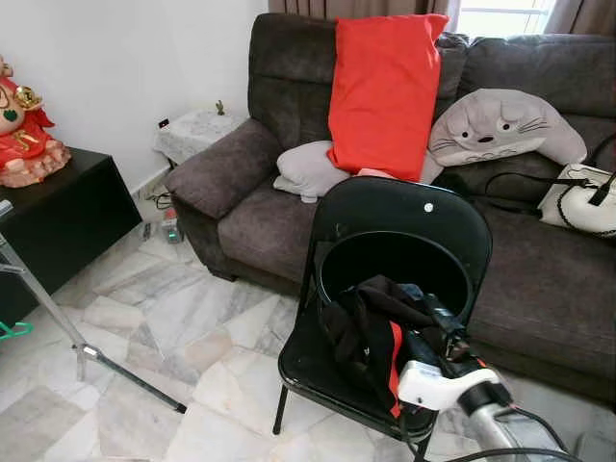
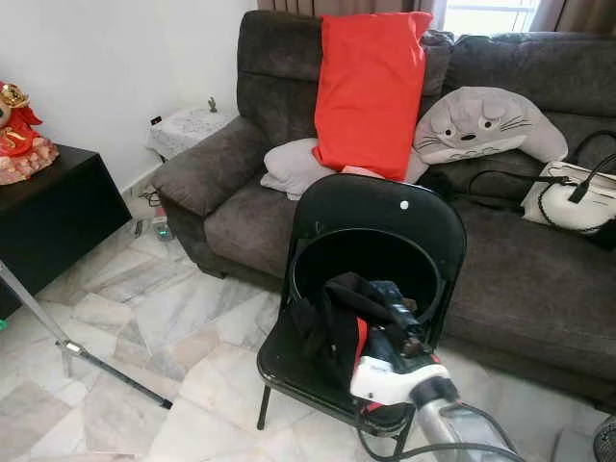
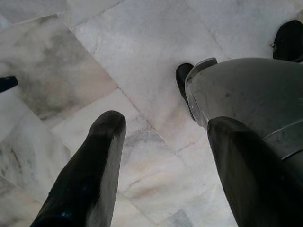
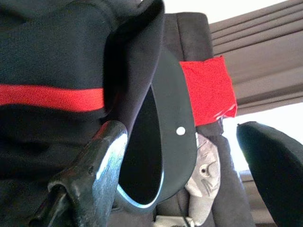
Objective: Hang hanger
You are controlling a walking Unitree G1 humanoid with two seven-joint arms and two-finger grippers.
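Lower centre: one black chair (image 1: 423, 226) bearing one black-and-red garment (image 1: 371, 337); right pincer (image 1: 438, 322) spread open beside it, gripping nothing; left pincer (image 3: 161, 170) spread, empty, above floor (image 3: 142, 61)

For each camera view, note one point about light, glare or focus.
Left eye view: sharp, with even daylight and a bright window at the top. Right wrist view: washed-out sky behind the chair, and close, soft-edged fingers. Left wrist view: blurred near fingers over a clear marble floor.
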